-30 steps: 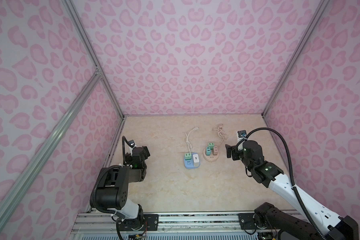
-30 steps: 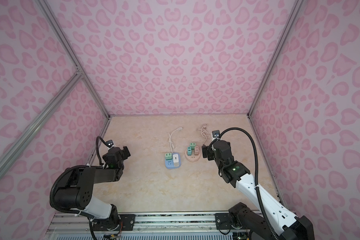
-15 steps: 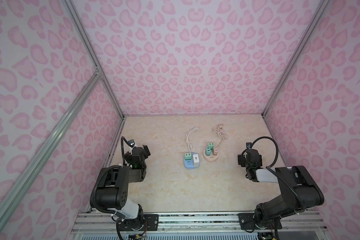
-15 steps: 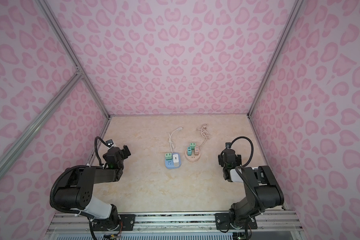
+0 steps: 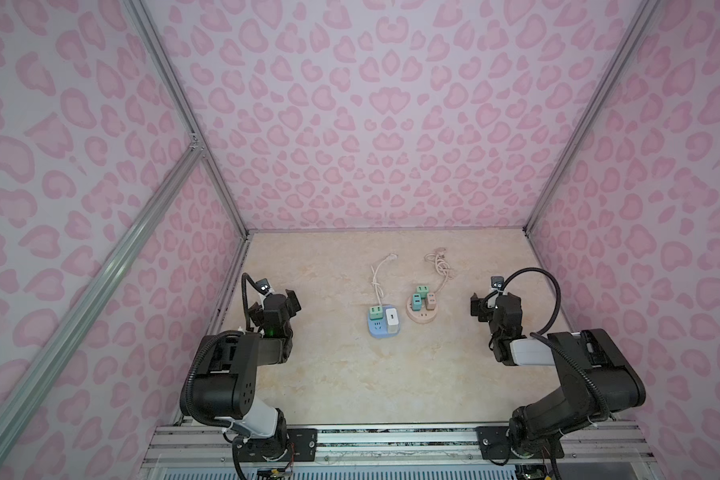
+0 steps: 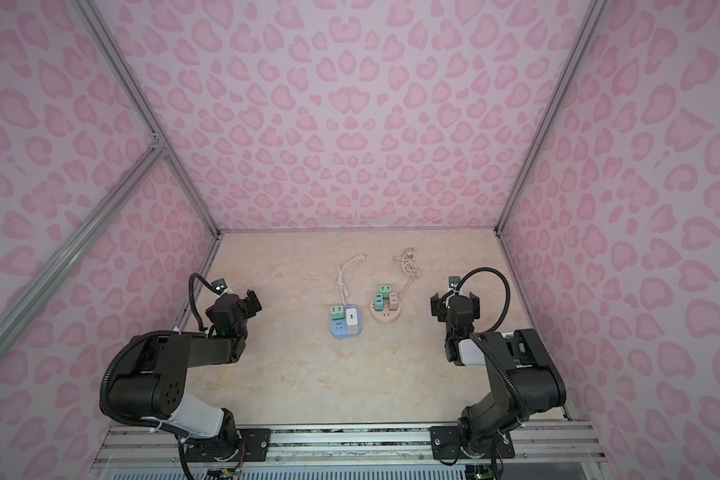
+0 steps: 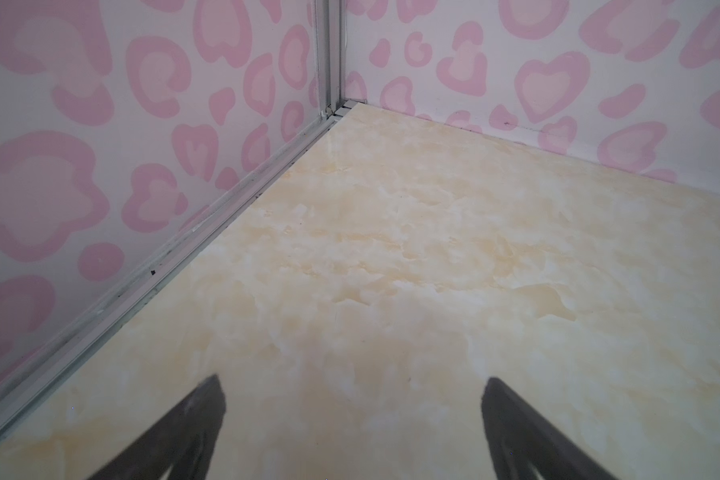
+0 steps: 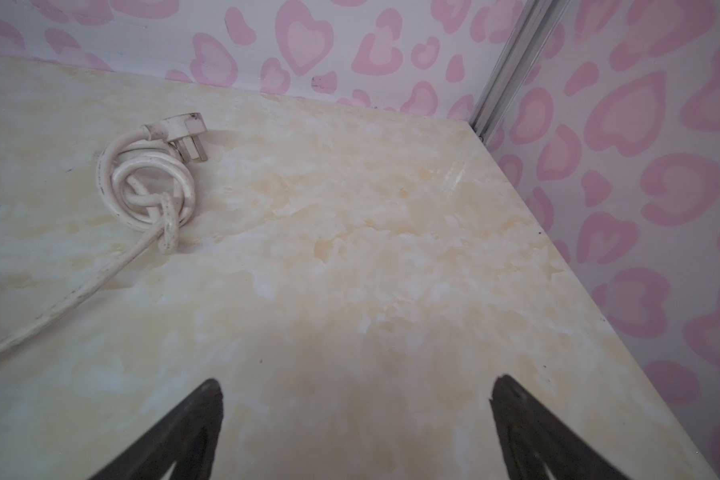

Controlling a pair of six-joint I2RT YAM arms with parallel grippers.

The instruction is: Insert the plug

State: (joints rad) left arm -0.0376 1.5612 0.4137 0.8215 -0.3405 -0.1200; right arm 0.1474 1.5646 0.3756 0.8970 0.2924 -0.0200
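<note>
Jaws wide and empty on left gripper (image 7: 352,386) and right gripper (image 8: 356,386); park clear of blue socket (image 5: 376,331), white plug (image 5: 390,318) looks seated.

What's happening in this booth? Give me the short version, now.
Nothing is being handled right now. The left gripper and the right gripper are both open and empty, out at either side of the table, apart from everything. Between them sit a blue power strip and a round beige power strip, each with small cube adapters sitting in its sockets. The round strip's knotted cord trails toward the back wall, its plug lying loose.
</note>
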